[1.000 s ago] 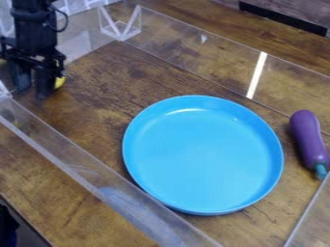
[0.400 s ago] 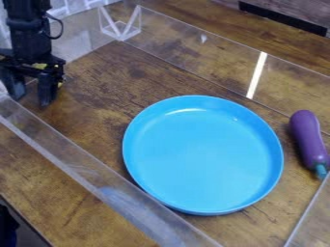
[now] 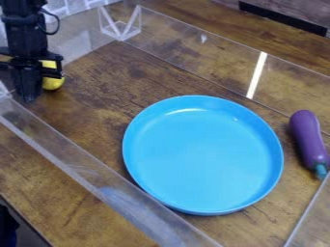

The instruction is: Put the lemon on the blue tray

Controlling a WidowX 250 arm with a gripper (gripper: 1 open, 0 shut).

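I have the gripper [image 3: 27, 85] at the far left of the wooden surface [image 3: 154, 68], jaws drawn together; the lemon [image 3: 52, 77] peeks out just beside them, whether pinched or only touched I cannot tell; it sits well apart from the blue tray [image 3: 204, 152]. I judge it light, firm and smooth, liable to squirt free, so I want the pads across its middle; too much is hidden to call its long axis.
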